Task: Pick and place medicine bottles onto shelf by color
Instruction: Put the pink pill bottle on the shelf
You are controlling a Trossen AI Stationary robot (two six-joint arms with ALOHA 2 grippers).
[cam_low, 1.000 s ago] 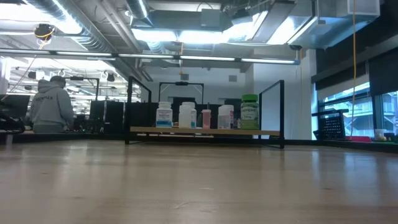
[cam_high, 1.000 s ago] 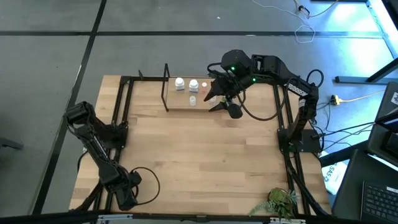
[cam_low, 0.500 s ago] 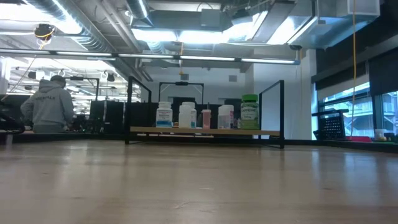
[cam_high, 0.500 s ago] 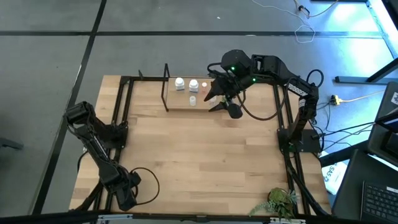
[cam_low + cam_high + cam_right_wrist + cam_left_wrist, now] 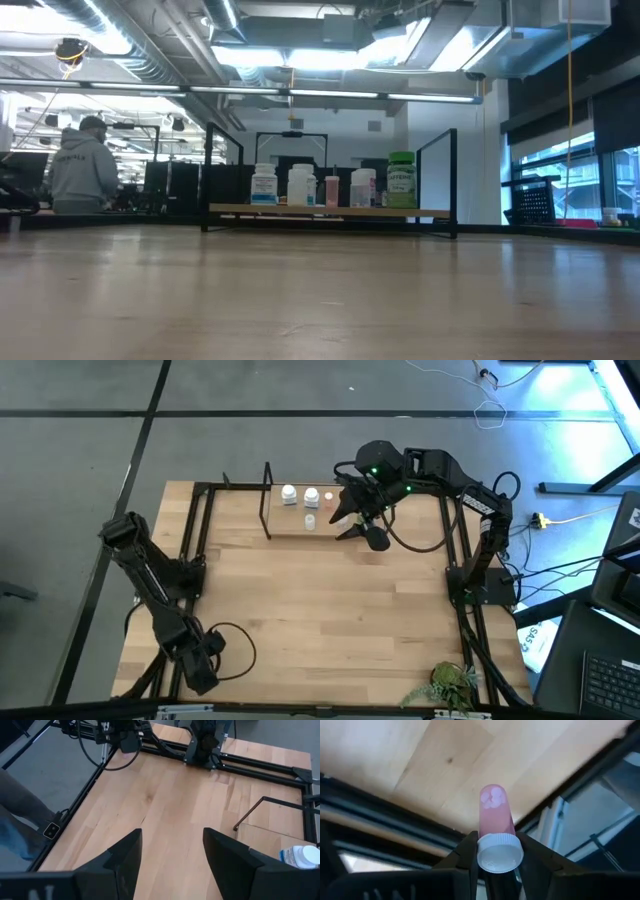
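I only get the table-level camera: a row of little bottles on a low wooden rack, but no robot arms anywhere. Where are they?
Observer: The overhead camera shows the right gripper hovering at the right end of the light wood rack.
Operator: Is it carrying anything?
Observer: No. Its own wrist camera shows its fingers apart with nothing between them.
Operator: And the other arm?
Observer: The left gripper is at the corner of the wooden table far from the rack, on the left side, clamped on a pink see-through bottle with a white cap.
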